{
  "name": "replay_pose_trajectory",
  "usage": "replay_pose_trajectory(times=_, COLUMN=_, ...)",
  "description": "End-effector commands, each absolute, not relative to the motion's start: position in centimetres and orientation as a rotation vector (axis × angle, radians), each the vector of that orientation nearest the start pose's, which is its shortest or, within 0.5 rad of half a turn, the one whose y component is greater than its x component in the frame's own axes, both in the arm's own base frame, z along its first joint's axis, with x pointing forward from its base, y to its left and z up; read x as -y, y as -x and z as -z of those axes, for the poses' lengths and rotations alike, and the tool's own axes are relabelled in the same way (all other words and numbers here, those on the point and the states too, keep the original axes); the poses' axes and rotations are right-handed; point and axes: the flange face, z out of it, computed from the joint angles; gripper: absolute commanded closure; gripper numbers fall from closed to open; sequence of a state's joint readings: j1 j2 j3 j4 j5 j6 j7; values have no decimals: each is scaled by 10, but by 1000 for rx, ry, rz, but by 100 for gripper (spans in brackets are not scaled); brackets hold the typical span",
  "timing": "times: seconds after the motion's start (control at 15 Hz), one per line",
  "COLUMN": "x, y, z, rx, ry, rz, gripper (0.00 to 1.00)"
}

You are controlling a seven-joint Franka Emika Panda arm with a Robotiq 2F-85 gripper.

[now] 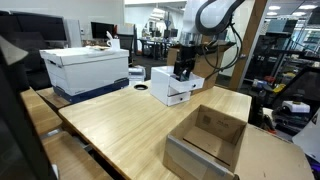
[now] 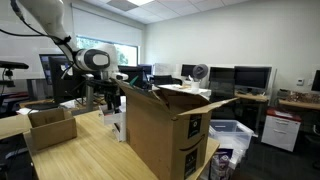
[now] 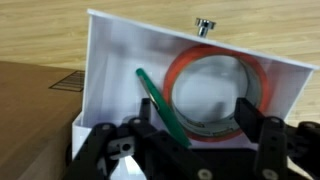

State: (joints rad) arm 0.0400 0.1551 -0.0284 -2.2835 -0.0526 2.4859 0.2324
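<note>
In the wrist view my gripper (image 3: 200, 112) hangs open over a pulled-out white drawer (image 3: 108, 60) with a small metal knob (image 3: 205, 27). Inside lies an orange tape roll (image 3: 215, 60) and, leaning against its left side, a slim green stick (image 3: 153, 92). The two black fingers (image 3: 250, 115) straddle the near part of the roll; whether they touch it I cannot tell. In both exterior views the gripper (image 1: 183, 68) (image 2: 112, 97) reaches down into a small white drawer unit (image 1: 170, 88) on the wooden table (image 1: 120, 130).
An open cardboard box (image 1: 208, 140) stands at the table's near corner. A white carton (image 1: 88, 66) on a blue base sits to the left. In an exterior view, a tall cardboard box (image 2: 170, 125) and a small one (image 2: 50, 125) flank the arm. Office desks and monitors fill the background.
</note>
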Motion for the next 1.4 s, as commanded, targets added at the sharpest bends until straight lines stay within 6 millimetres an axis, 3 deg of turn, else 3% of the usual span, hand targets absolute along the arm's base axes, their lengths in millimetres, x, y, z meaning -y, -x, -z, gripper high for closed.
replay_pose_trajectory(times=0.0, x=-2, y=-532, z=-284, rx=-254, ry=3148, rz=90, gripper=43)
replay_pose_trajectory(times=0.6, x=0, y=-529, z=-287, rx=-316, ry=3152, rz=90, gripper=92)
replay_pose_trajectory(times=0.8, x=0, y=-527, z=-289, rx=-323, ry=3155, rz=78, gripper=97)
replay_pose_trajectory(times=1.0, x=-2, y=-527, z=-289, rx=-347, ry=3158, rz=51, gripper=95)
replay_pose_trajectory(times=1.33, x=-8, y=-525, z=-313, rx=-412, ry=3165, rz=65, gripper=95)
